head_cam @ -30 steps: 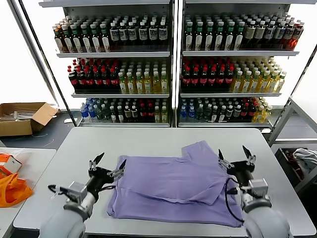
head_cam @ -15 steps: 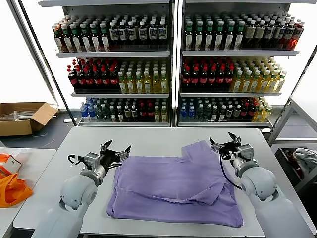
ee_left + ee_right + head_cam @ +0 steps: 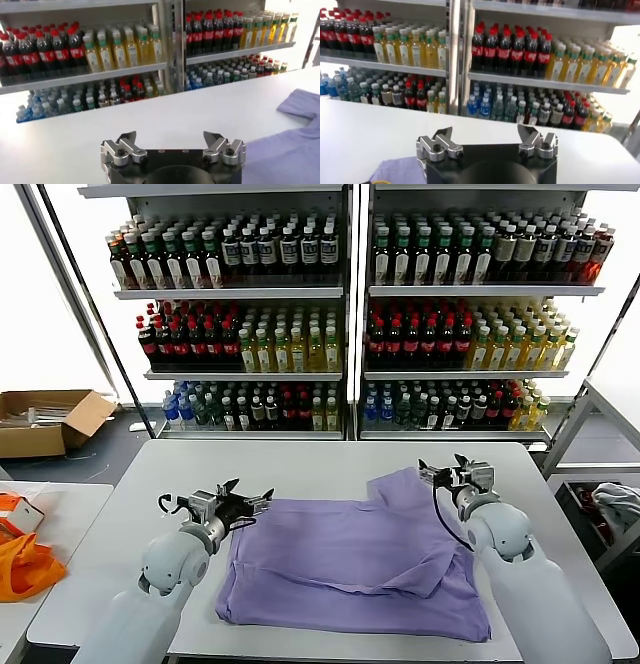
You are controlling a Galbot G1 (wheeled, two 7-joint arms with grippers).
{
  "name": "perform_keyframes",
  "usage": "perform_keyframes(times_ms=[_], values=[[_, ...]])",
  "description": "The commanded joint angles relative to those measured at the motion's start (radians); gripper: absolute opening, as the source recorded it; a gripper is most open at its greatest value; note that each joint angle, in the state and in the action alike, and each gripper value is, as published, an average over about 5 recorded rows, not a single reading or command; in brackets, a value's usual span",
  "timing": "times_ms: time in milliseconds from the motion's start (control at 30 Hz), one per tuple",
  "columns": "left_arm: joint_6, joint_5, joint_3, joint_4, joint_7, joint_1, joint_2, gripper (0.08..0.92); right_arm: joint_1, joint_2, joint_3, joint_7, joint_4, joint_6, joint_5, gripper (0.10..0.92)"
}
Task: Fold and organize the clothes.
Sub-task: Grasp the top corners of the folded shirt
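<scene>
A lavender T-shirt (image 3: 350, 559) lies partly folded on the grey table (image 3: 300, 464), plain side up, one sleeve (image 3: 405, 484) toward the far right. My left gripper (image 3: 245, 502) is open and empty, just above the shirt's far left corner. My right gripper (image 3: 445, 472) is open and empty, just beyond the sleeve's right edge. In the left wrist view the open left gripper (image 3: 171, 142) points over bare table, with the shirt (image 3: 287, 150) off to one side. In the right wrist view the open right gripper (image 3: 485, 136) shows a bit of lavender cloth (image 3: 395, 172) beside it.
Shelves of bottled drinks (image 3: 350, 324) stand behind the table. An orange plastic bag (image 3: 22, 569) lies on a side table at the left. A cardboard box (image 3: 45, 419) sits on the floor at far left. A metal rack (image 3: 600, 444) stands at the right.
Both arms have swung away from me across the table. The left gripper went to the shirt's far left corner, the right gripper to the sleeve. Both stayed open. The shirt has not moved.
</scene>
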Motion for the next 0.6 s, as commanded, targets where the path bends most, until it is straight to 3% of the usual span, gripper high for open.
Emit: perform_keyframes(times_ms=[33,600], values=[[0.005,-0.029,0.017,0.048,-0.001,-0.017,-0.004,0.823,0.04,0.081,-0.014,0.013,-0.105,-0.004,0.01,0.823],[0.005,-0.025,0.007,0.091,-0.003,-0.011,-0.026,0.823,0.068,0.138,-0.013,0.011,-0.186,-0.004,-0.001,0.823]])
